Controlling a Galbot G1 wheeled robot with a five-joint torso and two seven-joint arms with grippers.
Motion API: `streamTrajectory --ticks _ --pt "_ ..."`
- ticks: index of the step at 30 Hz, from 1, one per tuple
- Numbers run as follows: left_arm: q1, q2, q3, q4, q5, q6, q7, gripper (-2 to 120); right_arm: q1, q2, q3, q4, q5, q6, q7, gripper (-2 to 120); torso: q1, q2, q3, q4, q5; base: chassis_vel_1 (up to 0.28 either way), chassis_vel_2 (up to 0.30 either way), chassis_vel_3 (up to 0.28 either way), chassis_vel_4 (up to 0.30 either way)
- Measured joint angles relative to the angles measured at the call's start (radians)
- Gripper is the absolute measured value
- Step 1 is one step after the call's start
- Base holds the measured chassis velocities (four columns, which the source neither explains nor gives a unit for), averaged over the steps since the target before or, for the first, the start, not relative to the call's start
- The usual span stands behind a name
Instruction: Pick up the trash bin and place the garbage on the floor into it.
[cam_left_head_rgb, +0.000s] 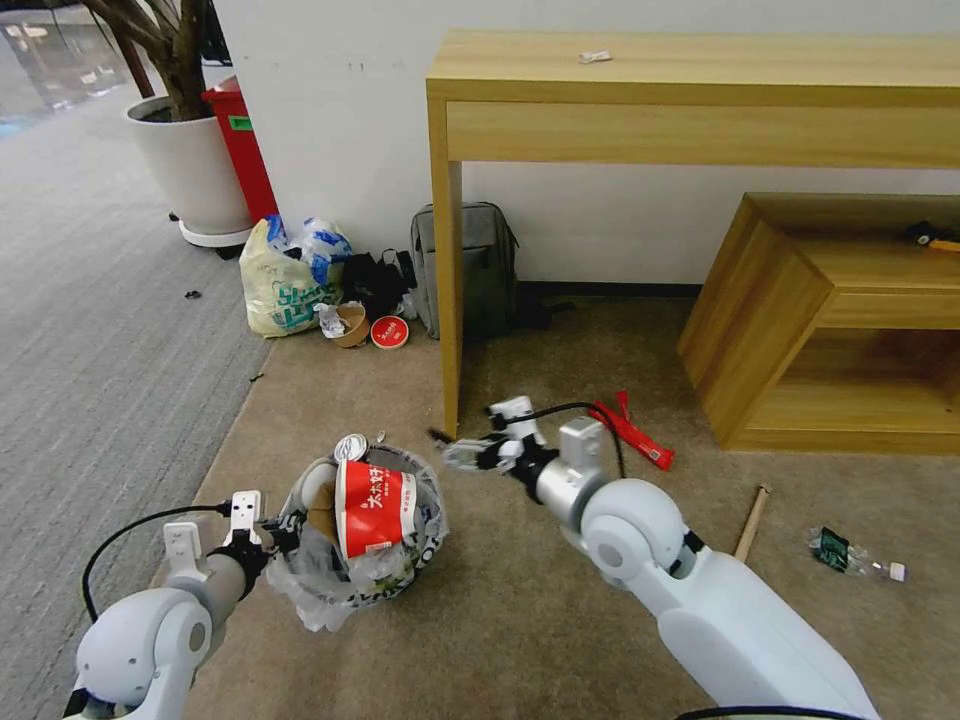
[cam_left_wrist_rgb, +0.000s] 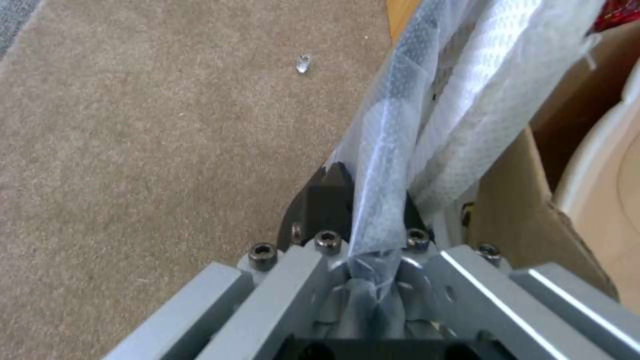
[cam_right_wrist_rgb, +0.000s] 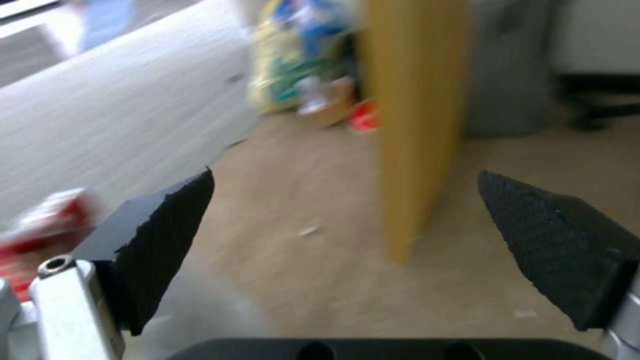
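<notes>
Left hand (cam_left_wrist_rgb: 370, 235) is pinched tight on the bin's (cam_left_head_rgb: 360, 530) rim and bag liner, holding the bin at the near left over the floor (cam_left_head_rgb: 520, 620). It's stuffed already: red cup (cam_left_head_rgb: 372, 508), cardboard, crushed can on top. Right hand (cam_left_head_rgb: 462, 452) sits just right of the bin by the tabletop leg (cam_left_head_rgb: 450, 300), fingers (cam_right_wrist_rgb: 167, 240) spread wide with nothing between them. Still on the floor: red wrapper (cam_left_head_rgb: 632, 432), stick (cam_left_head_rgb: 751, 522), small bottle (cam_left_head_rgb: 850, 555) off to the right.
</notes>
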Motion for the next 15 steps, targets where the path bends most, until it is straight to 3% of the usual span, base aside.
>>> streamTrajectory --ticks 3,10,15 --pt "0.005 -0.008 -0.002 -0.002 0.007 0.0 0.009 0 -0.082 0.018 0.116 -0.02 -0.112 0.062 -0.033 100 0.0 0.0 0.0 -0.0002 -0.0003 0.0 0.0 0.0 0.0" --pt "0.013 -0.023 -0.001 -0.012 0.016 0.0 0.018 0 -0.204 0.038 0.267 -0.05 -0.288 0.164 -0.103 100 0.0 0.0 0.0 -0.0002 -0.0001 0.0 0.0 0.0 0.0" --pt "0.021 -0.027 0.0 -0.026 0.018 0.0 0.024 0 -0.274 0.05 0.331 -0.036 -0.318 0.174 -0.131 100 0.0 0.0 0.0 -0.0002 -0.0003 0.0 0.0 0.0 0.0"
